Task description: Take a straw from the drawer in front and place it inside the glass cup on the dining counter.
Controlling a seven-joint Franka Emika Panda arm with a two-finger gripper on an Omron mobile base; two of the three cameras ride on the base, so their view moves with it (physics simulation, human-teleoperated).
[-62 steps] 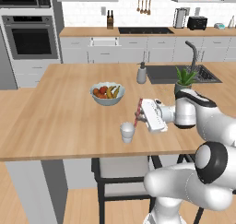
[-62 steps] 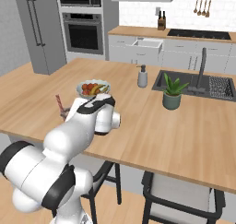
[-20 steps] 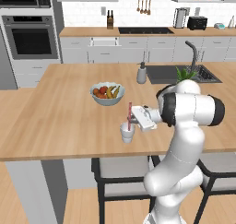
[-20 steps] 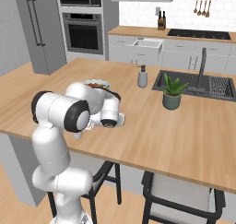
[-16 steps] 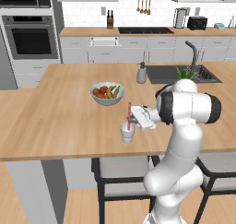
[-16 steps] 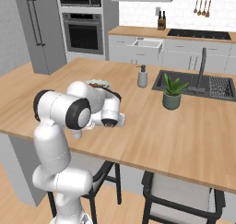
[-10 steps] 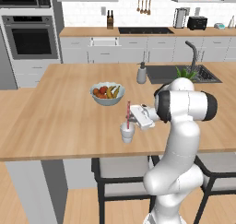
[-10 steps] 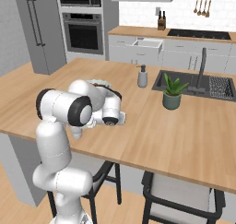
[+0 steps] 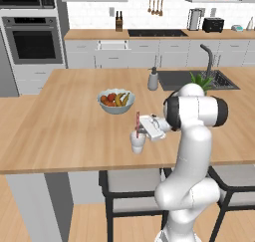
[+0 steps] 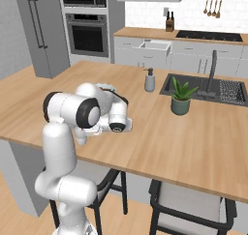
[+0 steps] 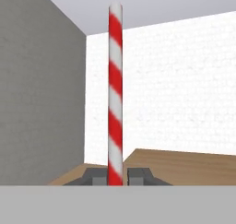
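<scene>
A red-and-white striped straw (image 9: pixel 138 120) stands upright over the glass cup (image 9: pixel 138 142), its lower end at the cup's mouth. The cup sits near the front edge of the dining counter (image 9: pixel 60 136). My gripper (image 9: pixel 140 130) reaches in from the right, level with the cup's top, and is shut on the straw. In the hand view the straw (image 11: pixel 115 94) rises straight up from between the two dark fingertips (image 11: pixel 94 177), with the gripper (image 11: pixel 116 177) closed on its base. In the right base view my arm covers part of the cup. The drawer is open in the back counter.
A grey fruit bowl (image 9: pixel 115 100) stands behind the cup. A soap dispenser (image 9: pixel 153 80), a potted plant (image 10: pixel 180 97) and the inset sink (image 10: pixel 208 89) lie further right. Stools (image 9: pixel 129 186) stand under the counter's front edge.
Three seconds ago the straw was tilted to the right of the cup. It has since been carried left and stood upright over the cup. In the last second it barely moved.
</scene>
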